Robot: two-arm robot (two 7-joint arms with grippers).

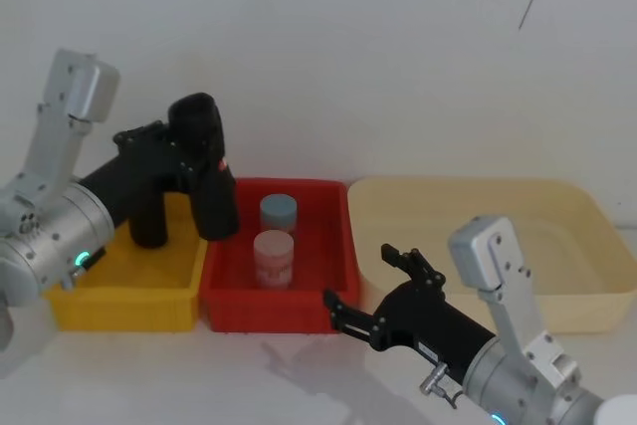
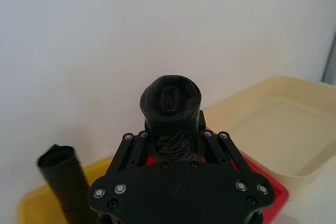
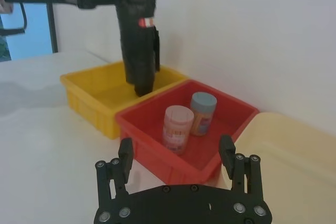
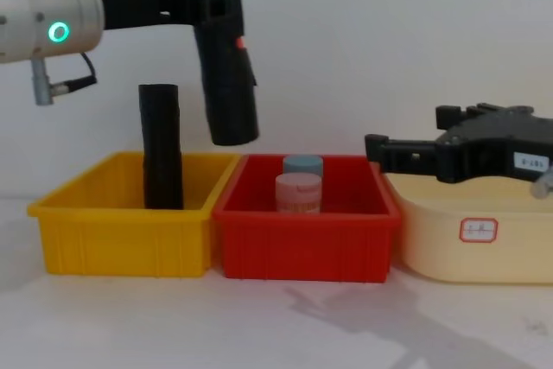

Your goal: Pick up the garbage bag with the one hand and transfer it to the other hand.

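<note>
White table (image 4: 259,326) carries a yellow bin (image 4: 121,239) with a plain black roll (image 4: 162,149) standing inside. The left gripper (image 4: 212,8) fingers clamp the garbage bag (image 4: 229,101), nearly upright in the air above the yellow bin's border with the red bin (image 4: 302,244). The right gripper (image 1: 360,276) hovers before the cream tub (image 4: 467,257), fingers spread wide.

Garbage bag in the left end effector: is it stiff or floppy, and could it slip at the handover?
Probably stiff: the garbage bag hangs straight though the left end effector grips only near its top. Its matte wrap looks grippy, so slipping seems unlikely. Being round, it might roll if laid down.
</note>
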